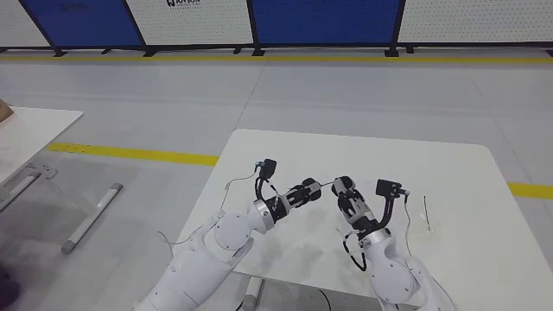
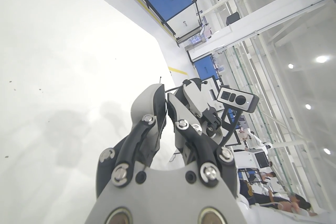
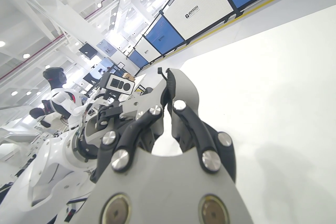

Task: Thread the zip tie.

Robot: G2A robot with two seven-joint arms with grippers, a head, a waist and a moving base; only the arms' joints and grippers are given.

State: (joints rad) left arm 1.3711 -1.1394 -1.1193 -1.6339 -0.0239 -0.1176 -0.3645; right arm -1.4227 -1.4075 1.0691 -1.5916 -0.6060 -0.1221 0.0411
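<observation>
The left gripper and right gripper face each other closely, fingers pinched together.

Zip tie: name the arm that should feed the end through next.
Left, likely. The left gripper pinches the zip tie with a thin tip just past its fingers, easy to steer. The right gripper, shut on the other end close by, can hold steady above the table.
</observation>
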